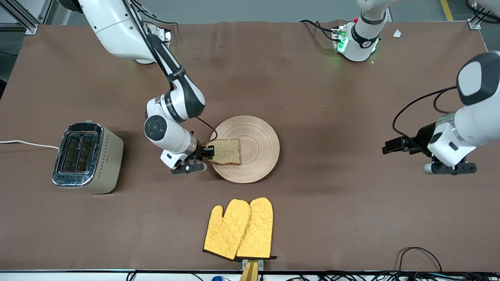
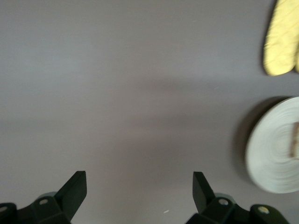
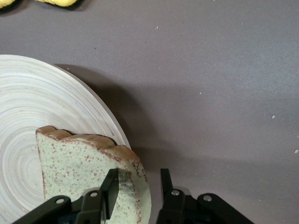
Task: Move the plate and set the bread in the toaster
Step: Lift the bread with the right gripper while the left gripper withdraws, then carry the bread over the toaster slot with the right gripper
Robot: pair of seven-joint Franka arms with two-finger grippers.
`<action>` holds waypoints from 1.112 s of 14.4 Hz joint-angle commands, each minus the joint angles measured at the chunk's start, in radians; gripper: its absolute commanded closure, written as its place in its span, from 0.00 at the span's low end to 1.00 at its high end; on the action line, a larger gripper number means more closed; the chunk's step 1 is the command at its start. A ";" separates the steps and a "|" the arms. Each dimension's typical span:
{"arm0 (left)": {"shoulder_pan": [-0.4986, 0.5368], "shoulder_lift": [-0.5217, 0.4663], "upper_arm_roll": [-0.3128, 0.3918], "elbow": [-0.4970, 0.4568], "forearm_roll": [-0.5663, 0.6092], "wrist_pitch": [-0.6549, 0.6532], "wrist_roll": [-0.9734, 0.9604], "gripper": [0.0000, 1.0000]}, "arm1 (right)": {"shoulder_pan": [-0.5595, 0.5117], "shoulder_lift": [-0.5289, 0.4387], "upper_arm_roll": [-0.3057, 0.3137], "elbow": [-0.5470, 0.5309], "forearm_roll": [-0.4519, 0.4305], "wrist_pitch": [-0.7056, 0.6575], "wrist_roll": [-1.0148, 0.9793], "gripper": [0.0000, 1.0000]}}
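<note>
The plate (image 1: 250, 150) lies flat on the table (image 1: 336, 218), about midway between the two arms' ends. The bread (image 1: 226, 151) lies on the plate, on the part toward the right arm's end, with one edge at the rim.

The right gripper (image 1: 208, 153) is at the plate's rim, at the edge of the bread. In the right wrist view, its fingers (image 3: 111, 187) stand on either side of the crust edge of the bread (image 3: 88, 163), one finger over the top face and the other outside the edge. The jaws are narrowed around the slice with a small gap left; whether they press on the bread cannot be told. The plate (image 3: 37, 107) shows under the slice.

The toaster (image 1: 86, 157) stands upright toward the right arm's end of the table, well apart from the plate, with both slots facing up. Its cord (image 1: 27, 143) runs off that end of the table.

The left gripper (image 1: 449, 168) is moving over bare table on the left arm's side, well apart from the plate. In the left wrist view, its fingers (image 2: 77, 191) stand wide apart and hold nothing.

Two mitts (image 1: 240, 228) lie side by side, nearer to the front camera than the plate.
</note>
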 commanded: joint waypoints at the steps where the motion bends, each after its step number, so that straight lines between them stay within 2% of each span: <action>1: -0.031 -0.121 0.019 -0.029 0.045 -0.072 0.002 0.00 | 0.016 0.008 -0.010 -0.004 0.009 0.008 0.006 0.62; 2: -0.073 -0.154 0.063 -0.032 0.045 -0.086 0.002 0.00 | 0.019 0.008 -0.010 -0.002 0.009 0.008 0.006 0.66; 4: -0.223 -0.235 0.241 -0.041 0.045 -0.101 0.007 0.00 | 0.022 0.010 -0.010 -0.004 0.009 0.008 0.006 0.70; 6: -0.305 -0.283 0.335 -0.037 0.040 -0.167 0.016 0.00 | 0.022 0.010 -0.010 -0.004 0.007 0.008 0.006 0.78; 8: -0.406 -0.324 0.436 -0.040 0.040 -0.224 0.022 0.00 | 0.022 0.010 -0.010 -0.004 0.009 0.008 0.006 0.90; 10: -0.407 -0.352 0.441 -0.040 0.025 -0.274 0.040 0.00 | 0.022 0.010 -0.008 -0.002 0.007 0.008 0.006 0.99; 13: -0.411 -0.364 0.438 -0.038 0.022 -0.290 0.042 0.00 | 0.022 0.007 -0.008 0.008 0.009 -0.008 0.006 1.00; 14: -0.413 -0.364 0.438 -0.037 0.020 -0.290 0.042 0.00 | 0.019 -0.004 -0.008 0.024 0.009 -0.042 0.007 1.00; 16: -0.413 -0.364 0.423 -0.023 0.011 -0.290 0.031 0.00 | 0.008 -0.032 -0.011 0.103 0.007 -0.213 0.038 1.00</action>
